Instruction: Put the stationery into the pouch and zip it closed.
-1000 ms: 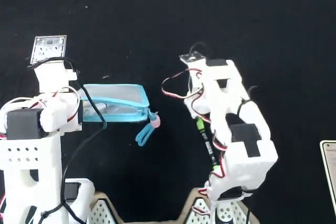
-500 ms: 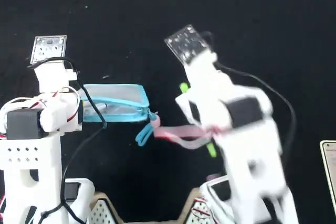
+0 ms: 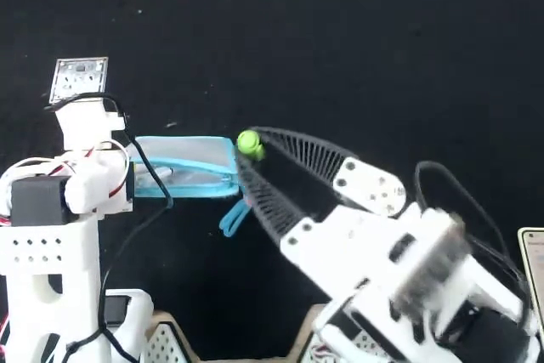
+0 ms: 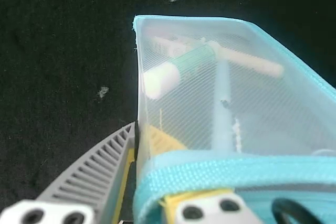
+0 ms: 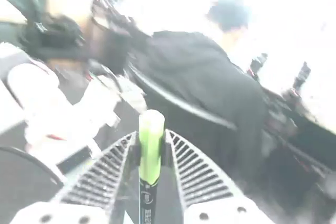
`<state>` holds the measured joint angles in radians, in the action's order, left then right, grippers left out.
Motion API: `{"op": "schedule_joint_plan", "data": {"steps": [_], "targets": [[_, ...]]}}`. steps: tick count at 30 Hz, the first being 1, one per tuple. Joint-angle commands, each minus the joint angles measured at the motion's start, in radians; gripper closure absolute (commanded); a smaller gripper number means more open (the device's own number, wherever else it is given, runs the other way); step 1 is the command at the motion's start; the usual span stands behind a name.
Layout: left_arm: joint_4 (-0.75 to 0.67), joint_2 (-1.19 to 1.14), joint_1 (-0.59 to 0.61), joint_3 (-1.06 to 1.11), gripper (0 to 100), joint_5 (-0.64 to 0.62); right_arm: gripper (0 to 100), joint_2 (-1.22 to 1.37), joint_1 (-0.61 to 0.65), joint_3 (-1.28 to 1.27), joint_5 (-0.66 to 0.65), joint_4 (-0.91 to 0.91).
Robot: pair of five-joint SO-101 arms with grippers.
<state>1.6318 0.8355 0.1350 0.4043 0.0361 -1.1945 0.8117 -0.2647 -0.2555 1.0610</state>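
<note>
A teal-edged mesh pouch point(image 3: 183, 159) is held up over the black table with my left gripper point(image 4: 137, 150) shut on its edge. Through the mesh point(image 4: 220, 103) I see white and green stationery inside. The right arm is raised, and my right gripper point(image 3: 248, 152) is shut on a pen with a green cap point(image 3: 249, 143). In the high view the cap sits just off the pouch's right end. In the right wrist view the pen point(image 5: 151, 124) stands straight up between the ribbed fingers point(image 5: 184, 156). A teal zipper loop point(image 3: 231, 218) trails from the pouch's right corner.
The black cloth point(image 3: 382, 57) covers the whole table. A phone lies at the right edge. A small circuit board point(image 3: 81, 78) stands atop the left arm. The right arm's bulky body point(image 3: 408, 286) overhangs the front right of the table.
The right arm has lifted the pen off the table and swung it up and left, toward the pouch's right end. The left arm and the pouch have stayed put.
</note>
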Motion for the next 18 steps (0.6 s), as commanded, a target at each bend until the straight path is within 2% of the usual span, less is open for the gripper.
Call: {"op": "schedule_joint_plan", "data": {"steps": [1, 5, 13, 18], "targets": [[-0.017, 0.002, 0.013, -0.005, 97, -0.006, 98.4, -0.008, 0.081, 0.050, -0.002, -0.058], [-0.017, 0.002, 0.015, -0.005, 97, -0.006, 98.4, -0.012, 0.114, -0.015, -0.002, -0.087], [-0.017, 0.002, 0.013, -0.002, 97, -0.006, 98.6, -0.016, 0.114, -0.308, -0.002, -0.342], [-0.017, 0.002, 0.008, -0.002, 97, -0.006, 98.6, -0.016, 0.114, -0.449, -0.002, -0.427]]}}
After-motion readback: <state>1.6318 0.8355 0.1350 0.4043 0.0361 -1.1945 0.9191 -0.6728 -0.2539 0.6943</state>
